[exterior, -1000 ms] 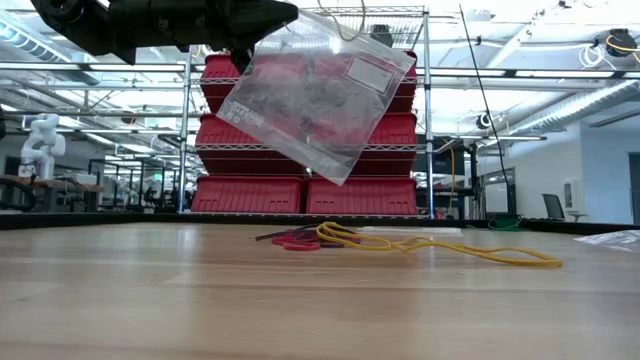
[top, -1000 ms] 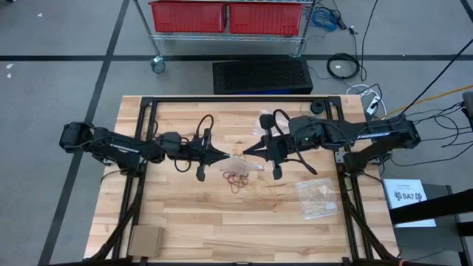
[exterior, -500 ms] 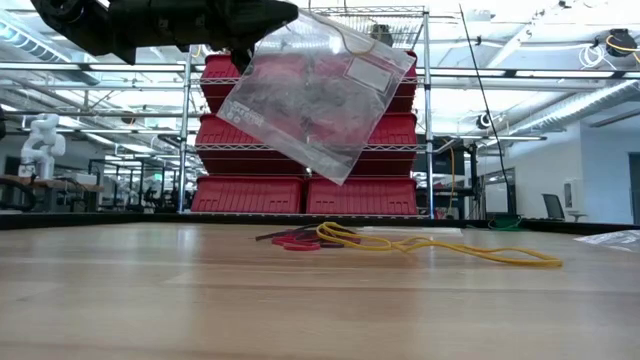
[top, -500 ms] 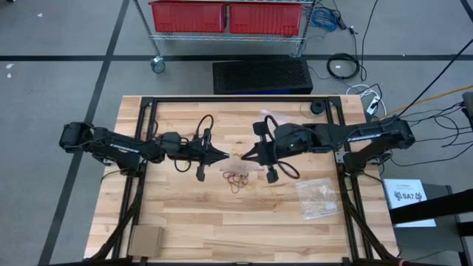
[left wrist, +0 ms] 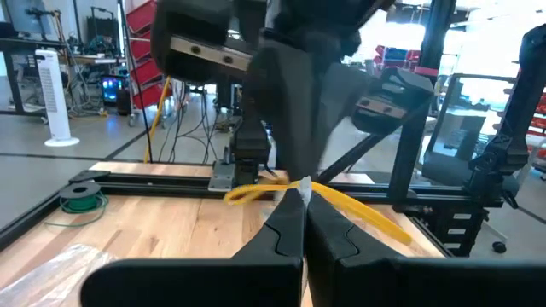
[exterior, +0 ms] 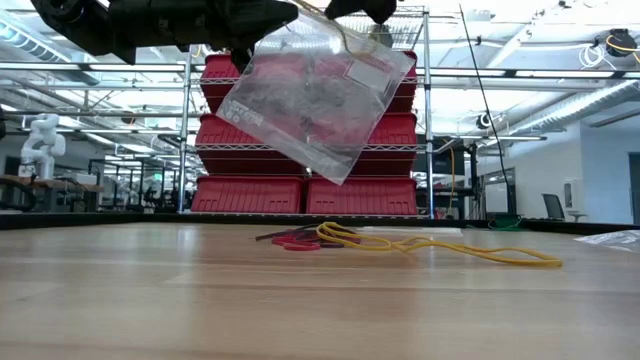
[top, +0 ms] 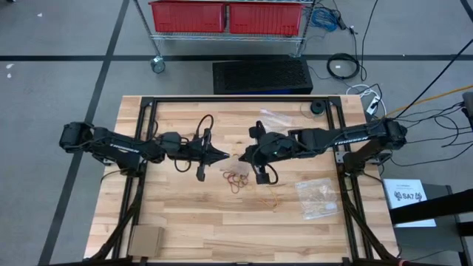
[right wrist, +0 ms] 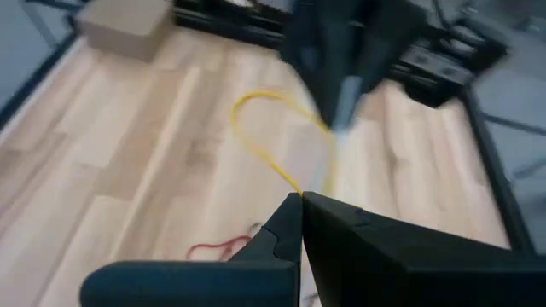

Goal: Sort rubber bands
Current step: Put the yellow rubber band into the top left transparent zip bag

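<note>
Far-left near corner: small brown cardboard box (top: 145, 240) on the light wood-plank table (top: 185, 222), close to the edge. Left gripper (top: 226, 157) sits mid-table, fingers clenched on a corner of a clear plastic zip bag (exterior: 315, 90) w/ a white label patch, writing not readable; bag hangs tilted above the tabletop, looks empty. Just right of it, right gripper (top: 241, 157) w/ fingers pinched together on a thin yellow rubber band (right wrist: 271, 141) at the bag's upper edge; the two gripper tips are nearly touching.

Below them on the wood: small heap of red and dark rubber bands (top: 236, 179), w/ a long yellow loop (exterior: 440, 248) trailing right; a few more thin bands (top: 272, 198) a bit nearer. Right of that, second clear plastic bag (top: 318, 198) lies flat, tan bits inside. Off the table's right edge, white sheet (top: 409, 196) marked "SA7".

Open room: near half of the table mostly bare; far strip has some clear plastic and a small dark spool toward the right.
</note>
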